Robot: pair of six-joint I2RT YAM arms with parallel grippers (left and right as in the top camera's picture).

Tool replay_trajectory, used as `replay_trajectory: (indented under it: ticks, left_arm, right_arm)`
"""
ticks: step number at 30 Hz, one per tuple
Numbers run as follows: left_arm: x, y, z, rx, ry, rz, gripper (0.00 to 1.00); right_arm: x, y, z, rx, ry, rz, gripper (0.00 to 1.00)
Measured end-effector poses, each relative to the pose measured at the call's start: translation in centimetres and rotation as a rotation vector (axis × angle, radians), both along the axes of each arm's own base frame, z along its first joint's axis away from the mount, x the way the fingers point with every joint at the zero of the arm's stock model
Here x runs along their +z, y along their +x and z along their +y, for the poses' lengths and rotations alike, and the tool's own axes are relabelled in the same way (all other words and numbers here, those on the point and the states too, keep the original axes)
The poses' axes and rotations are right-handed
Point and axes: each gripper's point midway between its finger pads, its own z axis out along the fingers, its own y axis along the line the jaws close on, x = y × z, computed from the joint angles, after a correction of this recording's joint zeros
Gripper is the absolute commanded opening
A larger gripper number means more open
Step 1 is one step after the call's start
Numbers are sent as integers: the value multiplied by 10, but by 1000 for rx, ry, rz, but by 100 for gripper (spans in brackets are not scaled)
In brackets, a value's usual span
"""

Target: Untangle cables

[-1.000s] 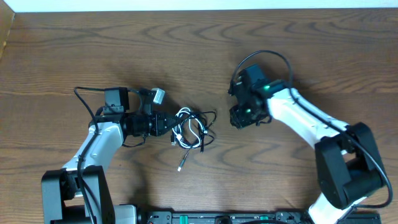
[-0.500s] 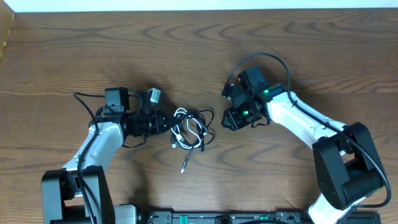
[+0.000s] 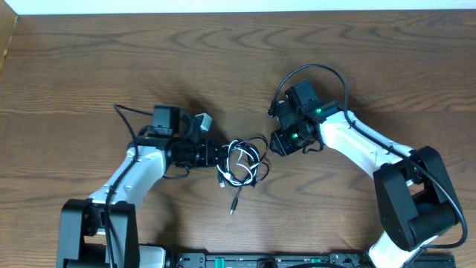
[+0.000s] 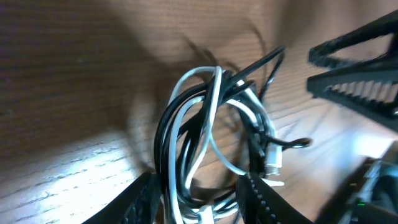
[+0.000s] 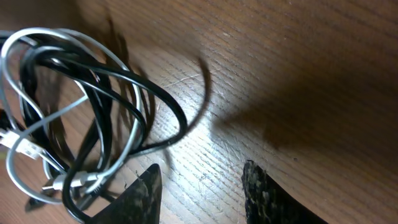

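Note:
The cables (image 3: 244, 162) lie as one tangle at mid-table, a black cable (image 4: 163, 124) looped through a white cable (image 4: 214, 99). One loose plug end (image 3: 233, 209) trails toward the front edge. My left gripper (image 3: 221, 158) is at the tangle's left side. In its wrist view the left gripper (image 4: 198, 202) is open, with several strands running between the fingers. My right gripper (image 3: 277, 143) is just right of the tangle. The right gripper (image 5: 202, 193) is open over bare wood, with the black cable (image 5: 168, 102) and white cable (image 5: 15, 53) to its left.
The wooden table (image 3: 89, 59) spreads all round. A pale wall edge (image 3: 223, 6) runs along the back. The arms' own thick black wires (image 3: 309, 71) arc above each wrist. A black rail (image 3: 253, 260) lies at the front edge.
The left arm has moved right and the tangle has moved right with it, closer to the right gripper. The left jaws have opened. The right gripper has shifted slightly left.

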Motion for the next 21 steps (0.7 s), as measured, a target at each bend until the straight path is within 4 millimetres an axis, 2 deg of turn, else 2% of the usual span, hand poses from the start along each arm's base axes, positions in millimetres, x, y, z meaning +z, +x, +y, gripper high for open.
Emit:
replay_trajectory:
  ticks: [14, 20, 21]
  left_arm:
    - [-37, -10, -8, 13, 260, 44, 44]
    - [-40, -6, -13, 33, 261, 58, 44]
    - [-40, -4, -14, 37, 258, 60, 38]
  right_arm:
    - [0, -1, 0, 0, -1, 2, 44]
    - [-1, -2, -1, 0, -3, 7, 45]
    - [-1, -2, -1, 0, -4, 8, 46]
